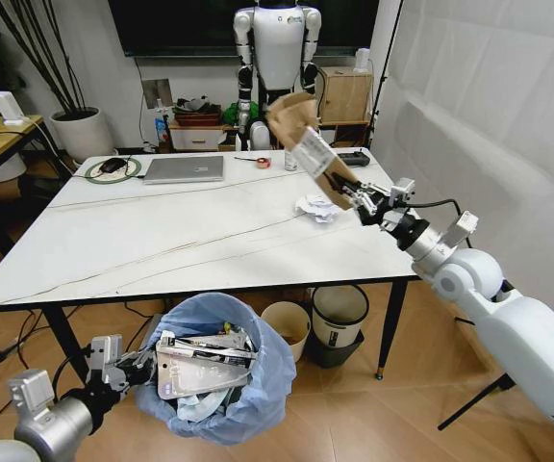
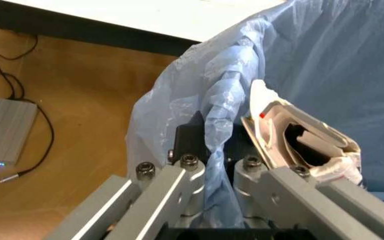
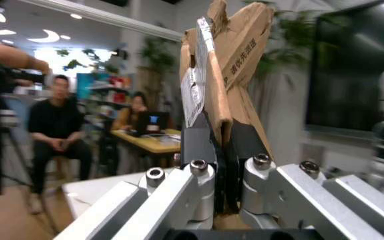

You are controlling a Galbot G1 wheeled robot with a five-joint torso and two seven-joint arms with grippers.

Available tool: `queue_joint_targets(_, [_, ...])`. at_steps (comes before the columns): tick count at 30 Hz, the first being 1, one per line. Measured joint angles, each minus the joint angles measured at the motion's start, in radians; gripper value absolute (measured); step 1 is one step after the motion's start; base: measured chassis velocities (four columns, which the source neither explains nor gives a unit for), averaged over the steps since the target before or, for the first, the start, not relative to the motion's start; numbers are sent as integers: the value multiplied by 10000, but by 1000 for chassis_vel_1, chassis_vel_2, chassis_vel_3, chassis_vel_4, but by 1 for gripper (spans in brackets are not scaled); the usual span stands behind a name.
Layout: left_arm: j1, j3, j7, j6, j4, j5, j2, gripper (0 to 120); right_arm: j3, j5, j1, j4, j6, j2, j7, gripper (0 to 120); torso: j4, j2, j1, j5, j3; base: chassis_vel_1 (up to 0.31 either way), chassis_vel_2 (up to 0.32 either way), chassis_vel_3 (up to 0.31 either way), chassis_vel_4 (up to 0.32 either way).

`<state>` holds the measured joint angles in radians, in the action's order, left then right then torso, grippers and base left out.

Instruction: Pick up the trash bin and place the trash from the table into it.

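Observation:
The trash bin (image 1: 258, 385), lined with a crinkled light-blue bag, hangs below the table's front edge, stuffed with wrappers and packaging. My left gripper (image 1: 140, 369) is shut on its bag-covered rim (image 2: 212, 135). Over the right side of the white table (image 1: 162, 241), my right gripper (image 1: 352, 196) is shut on a torn brown cardboard box (image 1: 301, 130) with a white label, holding it up in the air; the box (image 3: 229, 75) stands upright between the fingers (image 3: 202, 150). Crumpled white paper (image 1: 315, 207) lies on the table just beside that gripper.
A grey laptop (image 1: 185, 169), a round green-edged mat and a small red roll (image 1: 263, 162) lie at the table's far side. Under the table's right front stand a cream bin (image 1: 287, 325) and a white bin with black rim (image 1: 339, 316). A humanoid robot (image 1: 277, 48) stands behind.

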<state>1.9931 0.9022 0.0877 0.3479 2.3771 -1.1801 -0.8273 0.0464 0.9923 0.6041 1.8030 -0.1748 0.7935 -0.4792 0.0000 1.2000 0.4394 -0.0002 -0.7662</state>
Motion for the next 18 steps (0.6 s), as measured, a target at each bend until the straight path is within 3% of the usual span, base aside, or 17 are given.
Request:
queue_joint_targets(9, [-12,102,74,1,-12,-165,23,0,2602,471,-1635,443,-100,385,-761,0,0,0,1,-1,0,0,0,0,0])
queue_joint_targets(18, [-83,111,151,20,-54,-234,-2,0,4168,910,-3245,509,-182,638,-1469,0,1,0,2,-3,0,0,0,0,0])
